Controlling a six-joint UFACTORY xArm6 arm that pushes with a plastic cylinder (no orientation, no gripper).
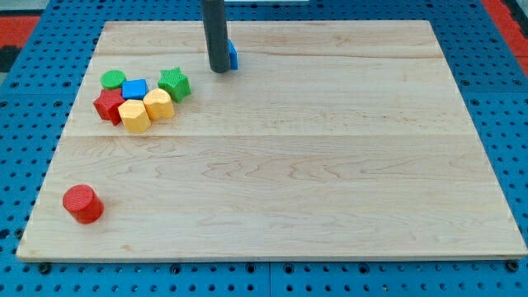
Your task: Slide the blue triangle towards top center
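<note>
Across nearly the whole view lies the wooden board, resting on a blue pegboard surface. My dark rod comes down from the view's top, and my tip sits near top centre, touching the blue triangle, which peeks out just to its right, mostly hidden; with no jaws, the rod holds nothing. At upper left clusters a group of 6: red star, 2 yellow blocks, blue cube, green star, green cylinder. A red cylinder stands alone, lower left.
</note>
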